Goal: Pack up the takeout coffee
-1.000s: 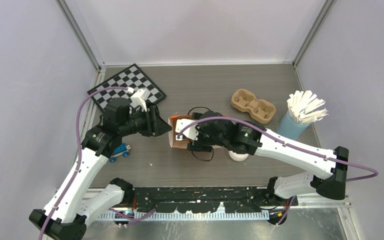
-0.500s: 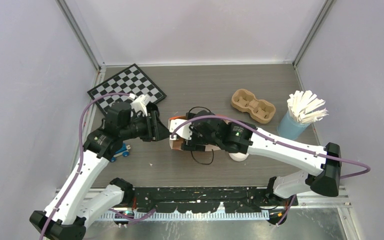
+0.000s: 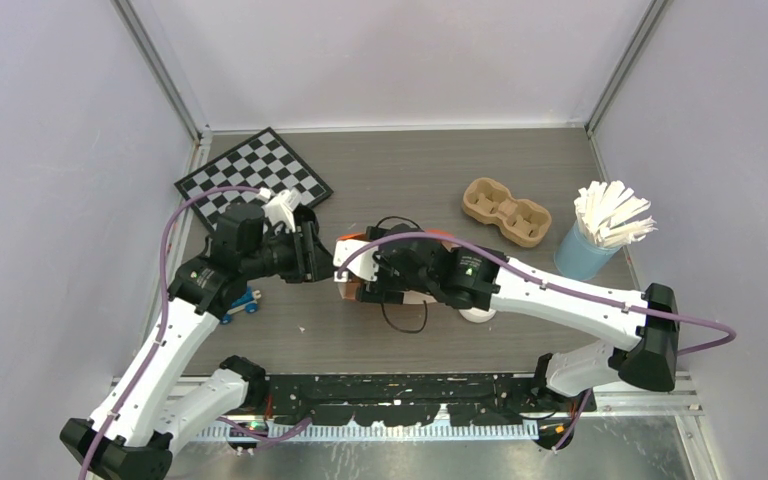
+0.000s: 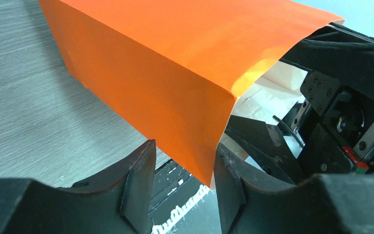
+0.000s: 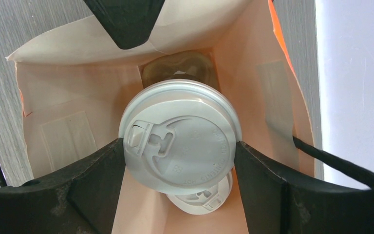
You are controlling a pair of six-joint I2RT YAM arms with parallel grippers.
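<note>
Inside the orange bag (image 5: 68,131), your right gripper (image 5: 180,151) clamps the takeout coffee (image 5: 180,131), presumably to lower it; your left gripper (image 4: 182,190) straddles the bag's wall, steadying it. Whether it pinches, you cannot tell.

I am seeing the takeout coffee (image 5: 180,134) wearing a pale grey-white lid between my black jaws. The bag (image 4: 141,73) is showing bright orange outside and pale peach within, with a black cord handle (image 5: 341,163). On the grey wood-grain surface (image 3: 410,170) the board (image 3: 255,175) is displaying black and white checks, the cup carrier (image 3: 506,210) is looking tan, and a light blue cup (image 3: 582,258) is holding white sticks (image 3: 612,215), while my arms (image 3: 570,295) are showing white with black joints and purple cables (image 3: 163,300).
</note>
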